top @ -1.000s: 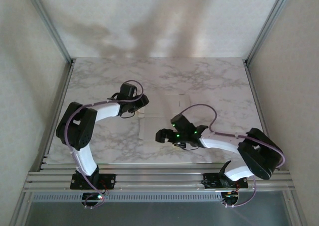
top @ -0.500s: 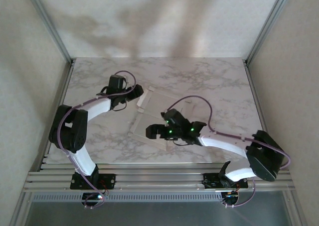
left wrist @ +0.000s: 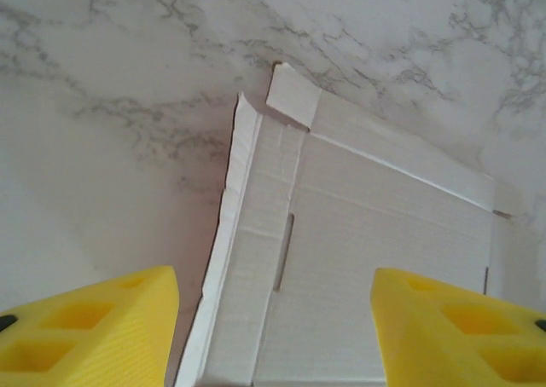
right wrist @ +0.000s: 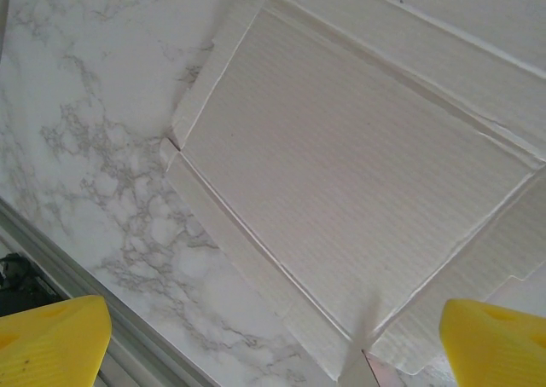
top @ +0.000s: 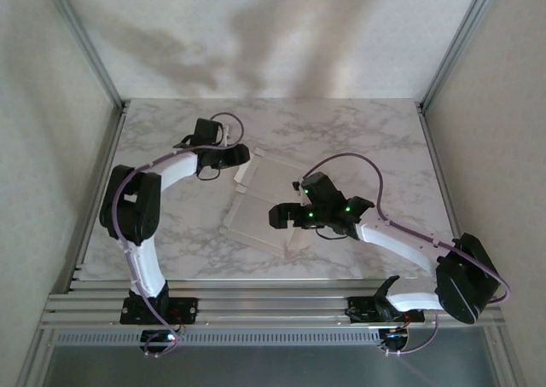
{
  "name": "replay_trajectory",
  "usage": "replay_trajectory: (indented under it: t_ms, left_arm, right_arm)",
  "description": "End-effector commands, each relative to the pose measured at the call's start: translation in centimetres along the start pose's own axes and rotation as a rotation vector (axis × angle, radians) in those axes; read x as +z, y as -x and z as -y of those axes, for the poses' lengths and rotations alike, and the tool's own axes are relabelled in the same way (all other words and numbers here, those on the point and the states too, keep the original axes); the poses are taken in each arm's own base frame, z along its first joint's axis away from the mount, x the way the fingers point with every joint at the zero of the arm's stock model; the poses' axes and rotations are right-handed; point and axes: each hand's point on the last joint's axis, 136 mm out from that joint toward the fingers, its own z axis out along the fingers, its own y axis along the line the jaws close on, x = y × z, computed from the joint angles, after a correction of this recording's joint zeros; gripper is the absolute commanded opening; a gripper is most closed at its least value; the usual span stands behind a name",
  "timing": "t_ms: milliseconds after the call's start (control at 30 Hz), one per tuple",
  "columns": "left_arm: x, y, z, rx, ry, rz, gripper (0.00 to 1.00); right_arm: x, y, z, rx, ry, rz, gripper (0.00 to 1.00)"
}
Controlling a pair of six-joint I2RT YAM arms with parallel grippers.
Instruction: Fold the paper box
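- Since a second ago, the paper box (top: 256,199) has swung from lying square to the near edge to sitting skewed. The left arm has reached out to its far-left corner, and the right arm has lifted higher over its near-right part.
- We find the box spread open, white side up, flat on the marble tabletop (top: 384,140) between the two arms, with nothing folded up yet.
- Left fingers (top: 243,156): parted and holding nothing. The wrist view shows them either side of the box's long left flap, above it.
- Right fingers (top: 280,215): spread wide and empty, hovering over the broad middle panel.
- Handling, as we judge it: thin, light card, stiff only across its panels and ready to bend along the scored lines. On smooth marble it will likely skate under a sideways push, so one arm should pin a panel.
- Best hold, we reckon, is the narrow left flap, whose outer edge looks slightly lifted. The small corner tab beside it seems too flimsy to pull on.
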Motion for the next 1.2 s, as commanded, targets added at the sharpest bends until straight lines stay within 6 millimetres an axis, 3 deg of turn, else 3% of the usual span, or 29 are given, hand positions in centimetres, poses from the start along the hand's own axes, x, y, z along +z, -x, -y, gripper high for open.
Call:
replay_trajectory:
  t_ms: [0, 233, 467, 733, 800, 900, 1067, 1167]
  left_arm:
    - [0.7, 0.8, 0.7, 0.118, -0.020, -0.029, 0.59]
    - [3.6, 0.2, -0.1, 0.175, -0.017, -0.134, 0.40]
    - [4.8, -1.1, -0.4, 0.181, -0.043, -0.178, 0.25]
    - [5.2, -1.9, -0.4, 0.194, -0.046, -0.204, 0.26]
    - [5.1, -1.8, -0.3, 0.200, -0.047, -0.202, 0.22]
    - [4.6, -1.3, 0.5, 0.219, -0.067, -0.189, 0.08]
    - [2.6, 0.2, 3.9, 0.283, -0.179, -0.149, 0.10]
    - [1.1, 0.6, 6.1, 0.402, -0.188, -0.122, 0.10]
  right_arm:
    - [-0.9, -1.0, 0.3, -0.043, 0.014, -0.028, 0.99]
    - [-2.6, -0.6, 1.2, -0.056, 0.030, -0.026, 0.99]
    - [-4.1, 0.3, 2.4, -0.028, 0.025, 0.014, 0.99]
    - [-4.7, 0.2, 3.5, -0.006, 0.010, 0.022, 0.99]
    - [-4.8, 0.3, 3.7, -0.005, 0.006, 0.025, 0.99]
    - [-5.0, 0.5, 3.9, -0.013, -0.002, 0.032, 0.99]
    - [-6.6, 1.6, 3.4, -0.050, 0.018, 0.054, 0.99]
    - [-8.9, 3.5, 1.7, -0.124, 0.065, 0.082, 0.98]
